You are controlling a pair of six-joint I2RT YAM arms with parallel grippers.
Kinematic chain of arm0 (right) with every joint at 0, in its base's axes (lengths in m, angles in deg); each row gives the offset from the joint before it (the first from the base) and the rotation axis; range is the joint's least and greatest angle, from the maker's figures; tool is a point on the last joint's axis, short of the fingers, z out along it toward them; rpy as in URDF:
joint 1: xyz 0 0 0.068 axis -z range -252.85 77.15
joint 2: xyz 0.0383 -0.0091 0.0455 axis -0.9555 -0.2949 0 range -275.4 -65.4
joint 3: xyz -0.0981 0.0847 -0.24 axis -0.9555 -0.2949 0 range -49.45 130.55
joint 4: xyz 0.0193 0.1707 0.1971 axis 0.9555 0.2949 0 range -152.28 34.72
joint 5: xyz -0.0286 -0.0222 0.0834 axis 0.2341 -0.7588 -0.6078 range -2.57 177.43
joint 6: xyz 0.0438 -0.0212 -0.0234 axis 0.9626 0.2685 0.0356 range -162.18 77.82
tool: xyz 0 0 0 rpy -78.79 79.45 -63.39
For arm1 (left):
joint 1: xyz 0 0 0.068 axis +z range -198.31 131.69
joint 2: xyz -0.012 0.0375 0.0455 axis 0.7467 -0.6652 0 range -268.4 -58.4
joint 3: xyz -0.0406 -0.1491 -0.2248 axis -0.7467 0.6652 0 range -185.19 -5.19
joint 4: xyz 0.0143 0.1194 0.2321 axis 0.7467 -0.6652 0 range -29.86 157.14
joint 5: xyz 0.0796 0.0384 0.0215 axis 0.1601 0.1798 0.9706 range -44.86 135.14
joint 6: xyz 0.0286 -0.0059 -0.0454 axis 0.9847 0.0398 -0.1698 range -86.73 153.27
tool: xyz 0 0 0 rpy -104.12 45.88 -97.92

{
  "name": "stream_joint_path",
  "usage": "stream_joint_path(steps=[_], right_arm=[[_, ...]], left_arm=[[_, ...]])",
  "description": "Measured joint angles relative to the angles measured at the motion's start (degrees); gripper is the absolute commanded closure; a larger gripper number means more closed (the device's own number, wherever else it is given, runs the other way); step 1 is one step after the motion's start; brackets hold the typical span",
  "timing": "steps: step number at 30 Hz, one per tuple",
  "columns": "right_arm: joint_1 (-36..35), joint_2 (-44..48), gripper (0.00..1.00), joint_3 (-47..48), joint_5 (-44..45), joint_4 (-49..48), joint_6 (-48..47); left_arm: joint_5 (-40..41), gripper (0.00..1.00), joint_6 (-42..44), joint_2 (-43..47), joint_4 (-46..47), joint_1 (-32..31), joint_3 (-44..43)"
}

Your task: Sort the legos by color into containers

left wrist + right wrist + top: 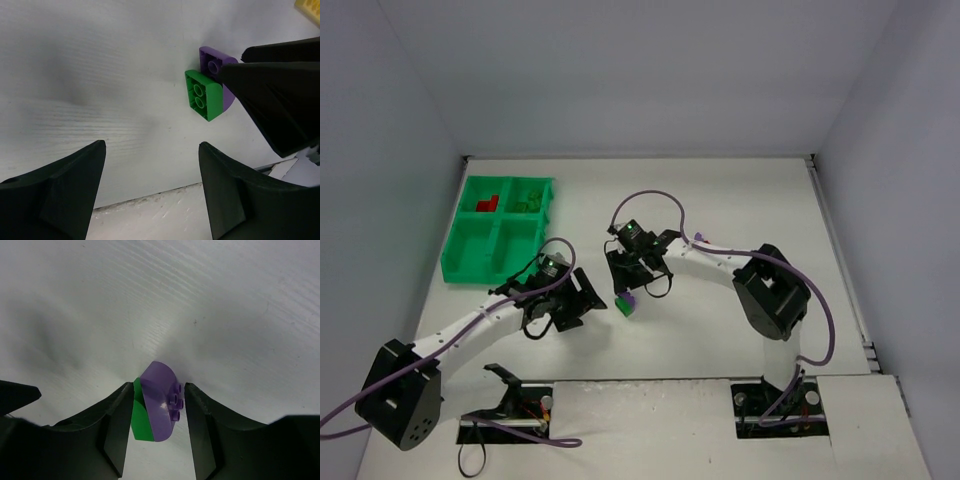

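Right hand (159, 390) is straddling the purple brick (160, 402), which is touching a green brick (138, 424) around the middle of the tabletop (740, 200); I cannot tell if it is gripping. Left hand (151, 146) is hovering released nearby.

Glossy plastic bricks (159, 402), matt (faintly grained) table (100, 75)

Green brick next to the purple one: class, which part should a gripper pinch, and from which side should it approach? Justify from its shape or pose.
Probably its two short ends, coming from above. One long side of the green brick lies against the purple brick, with the right gripper around that one, so no finger fits there; the ends look free.
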State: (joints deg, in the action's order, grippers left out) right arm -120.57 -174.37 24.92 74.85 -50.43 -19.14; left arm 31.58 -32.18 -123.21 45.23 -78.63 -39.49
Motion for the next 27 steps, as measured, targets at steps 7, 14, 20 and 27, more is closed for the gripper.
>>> stream_joint_path(steps=[7,14,20,27], right_arm=[[-1.2,-3.1,0.59,0.7,0.8,2.0,0.7],[-2.0,-3.3,0.92,1.2,1.2,2.3,0.6],[-2.0,-3.3,1.0,1.4,1.9,2.3,0.9],[-2.1,-1.2,1.0,1.2,5.7,2.3,0.7]], left_arm=[[-0.6,0.31,0.8,-0.1,0.4,0.0,0.0],[-1.5,0.31,1.0,-0.1,0.9,0.0,0.0],[-3.0,0.31,1.8,0.0,2.5,0.0,0.0],[-5.7,0.31,5.4,-0.2,7.5,-0.8,-0.2]])
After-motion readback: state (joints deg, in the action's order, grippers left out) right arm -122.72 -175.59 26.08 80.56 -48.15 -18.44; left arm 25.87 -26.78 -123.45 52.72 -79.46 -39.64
